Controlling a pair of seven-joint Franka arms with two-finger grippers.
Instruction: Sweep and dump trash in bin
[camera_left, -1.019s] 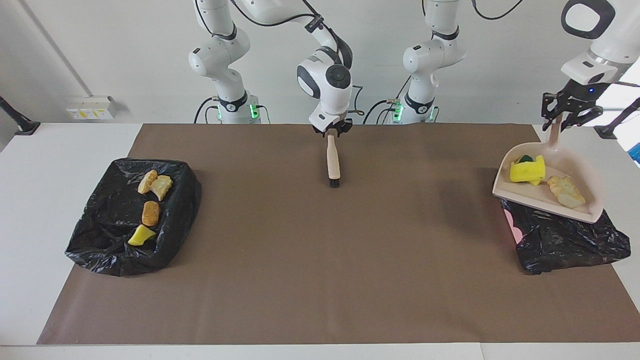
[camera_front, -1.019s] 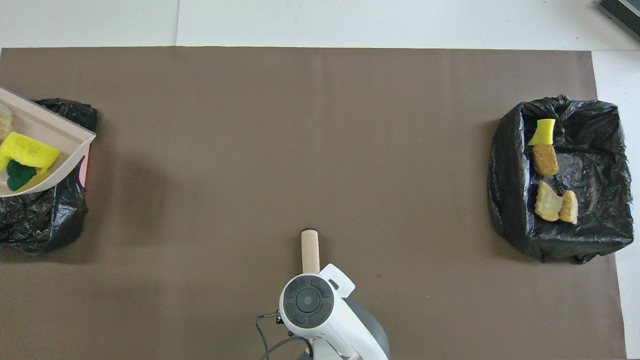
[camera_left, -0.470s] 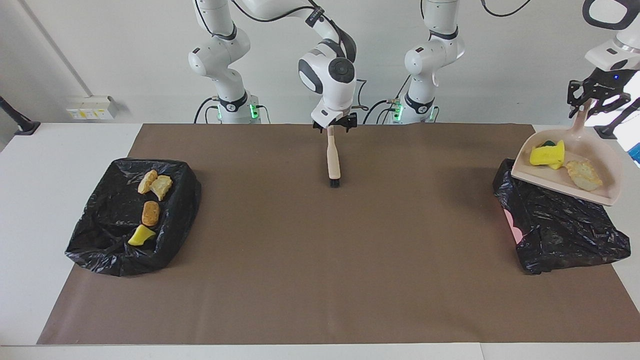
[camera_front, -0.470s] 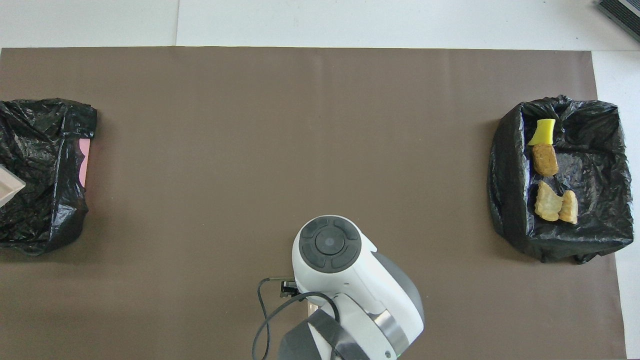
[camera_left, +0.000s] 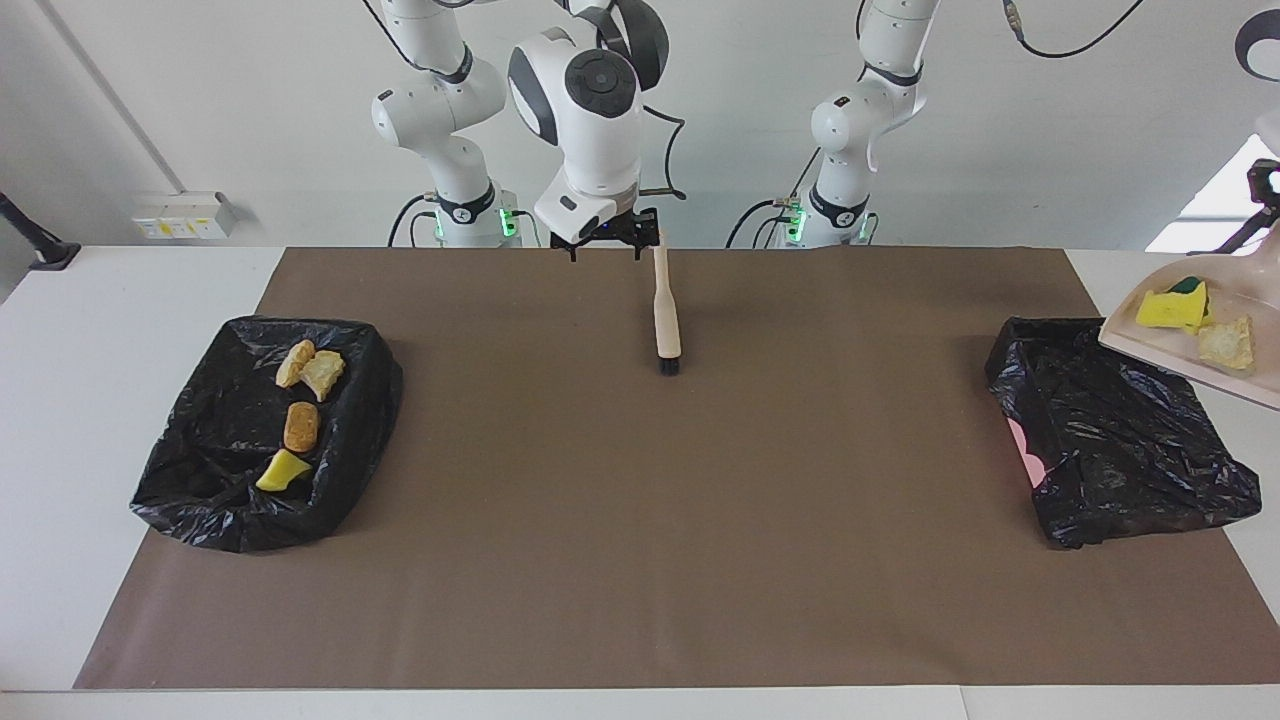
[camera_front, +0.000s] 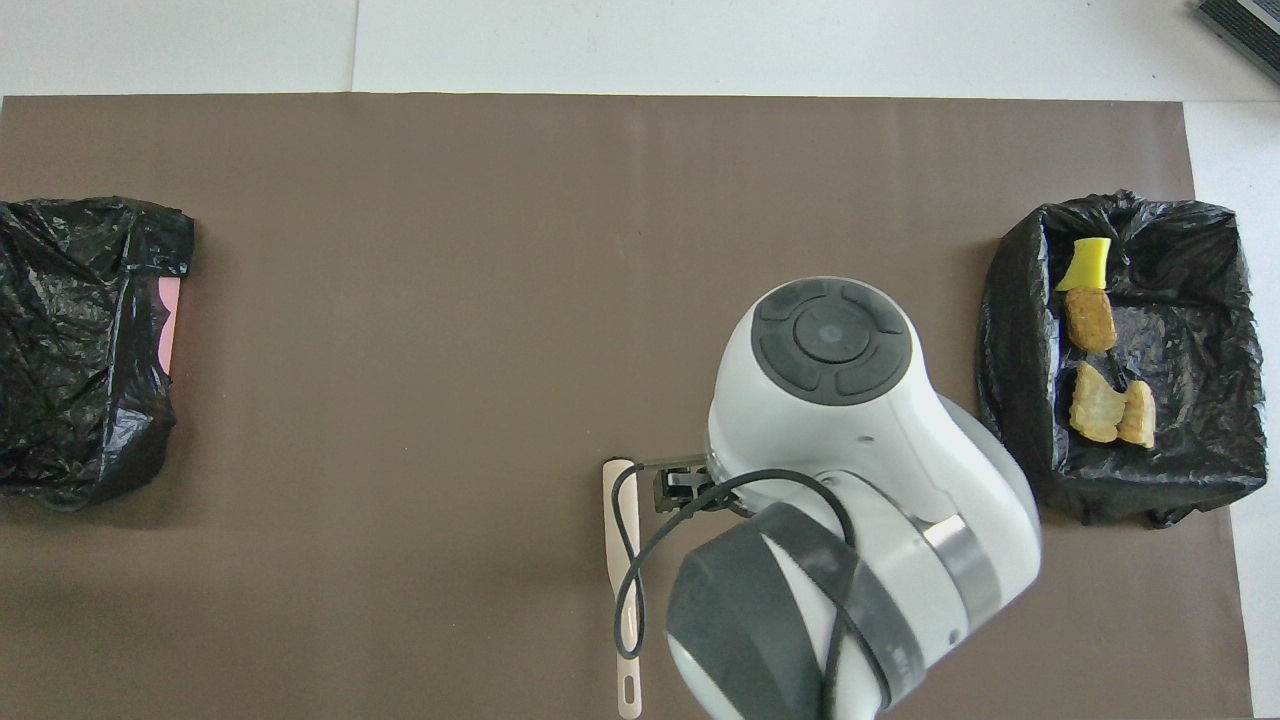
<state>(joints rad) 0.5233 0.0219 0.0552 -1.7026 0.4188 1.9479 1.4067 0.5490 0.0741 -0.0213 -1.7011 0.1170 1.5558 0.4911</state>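
Brush (camera_left: 666, 318) lies mid-mat between 2 black-lined bins (camera_left: 262, 432) (camera_left: 1120, 445).

I see black bin bags (camera_left: 265, 440), a brown mat (camera_left: 660, 500), a beige dustpan (camera_left: 1225, 355), yellow and tan scraps (camera_left: 298, 420).

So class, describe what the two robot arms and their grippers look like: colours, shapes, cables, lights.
Both arms are glossy white with rounded segments and dark grey joint bands. The right arm has a round grey end cap and a looping black cable; its right gripper is small, black and two-fingered. The left arm trails a black cable too. Green lights glow at both bases.
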